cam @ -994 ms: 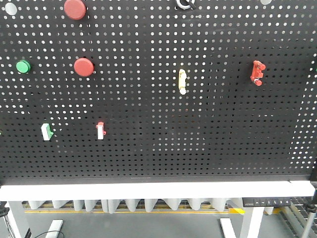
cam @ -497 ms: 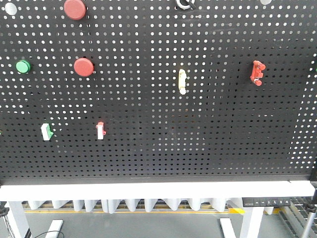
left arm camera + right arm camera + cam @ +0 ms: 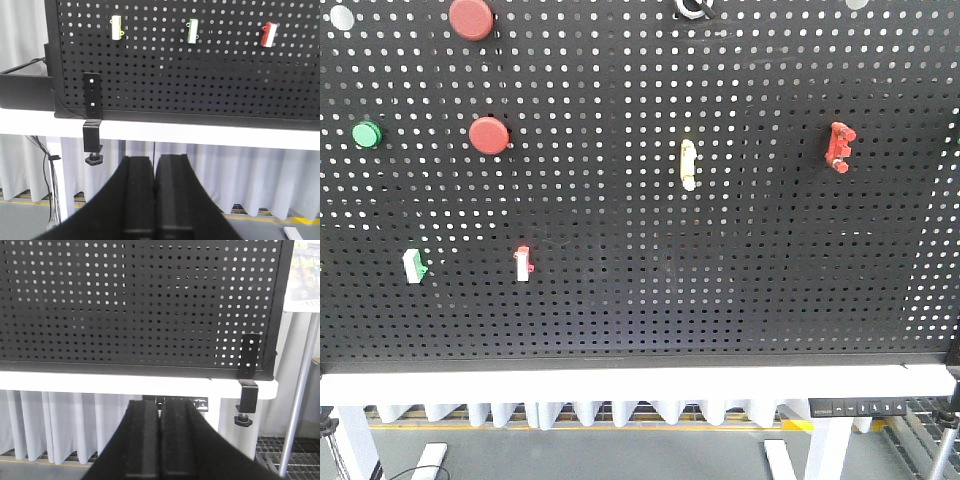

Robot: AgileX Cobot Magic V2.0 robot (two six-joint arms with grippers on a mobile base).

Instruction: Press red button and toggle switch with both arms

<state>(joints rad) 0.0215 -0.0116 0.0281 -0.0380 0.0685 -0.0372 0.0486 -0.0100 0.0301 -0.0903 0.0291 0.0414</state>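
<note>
No legible text, perhaps for blur

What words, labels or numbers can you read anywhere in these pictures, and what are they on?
No text can be read.
The poster at the top right of the right wrist view carries print, but it is too small and blurred to read.
The control strip under the table edge in the front view has marks too small to make out.
The pegboard, buttons and switches show no lettering.

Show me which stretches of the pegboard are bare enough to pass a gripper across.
Bare: between the pale yellow switch and the toggle switch, and everything below them. Crowded: the left side, around the red button, green button and two small lower switches.
</note>
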